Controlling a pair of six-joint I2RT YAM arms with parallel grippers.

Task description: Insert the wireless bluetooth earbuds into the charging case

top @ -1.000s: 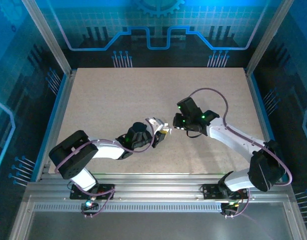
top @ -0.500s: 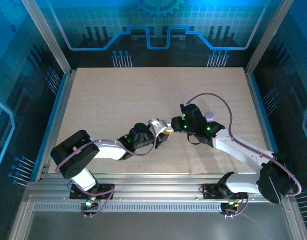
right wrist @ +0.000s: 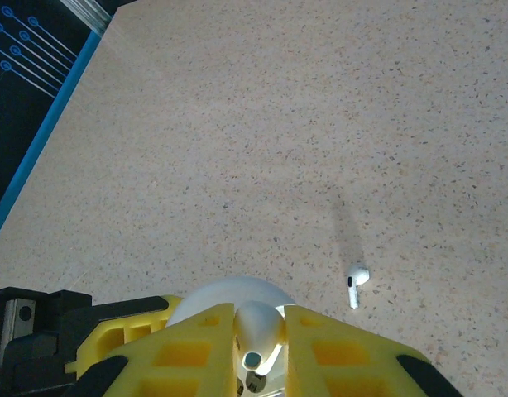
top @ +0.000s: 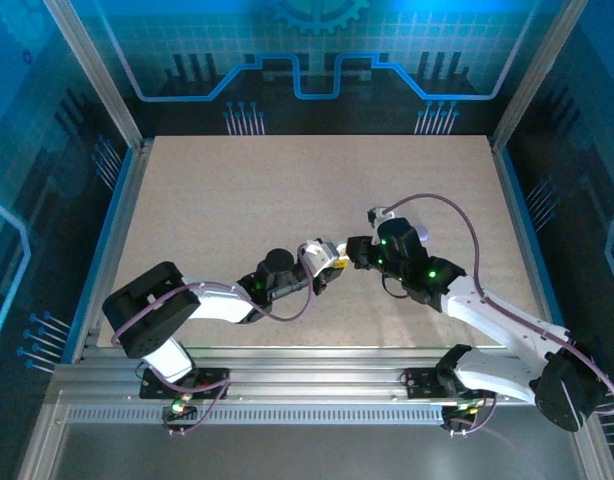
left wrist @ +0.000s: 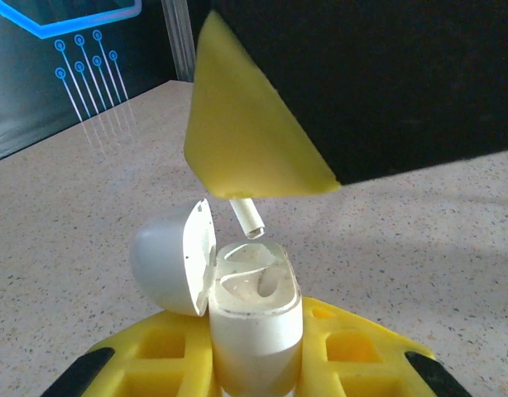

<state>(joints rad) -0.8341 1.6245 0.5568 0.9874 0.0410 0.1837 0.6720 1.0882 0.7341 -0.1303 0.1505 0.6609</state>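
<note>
I have the left gripper [left wrist: 256,357] clamped on the open charging case [left wrist: 252,310], right gripper [right wrist: 259,346] pinching 1 earbud [left wrist: 246,217] above.

The two arms meet just right of the frame's centre, above a speckled beige table [top: 237,190]. The left arm stretches from the lower left up and to the right, and the left gripper [top: 334,262] shows a yellow tip. The right arm comes in from the lower right corner with green lights on its dark wrist. The right gripper [top: 355,252] points left, nearly touching the other's tip. Anything between the tips is too small to tell. Purple cables loop along both arms
</note>
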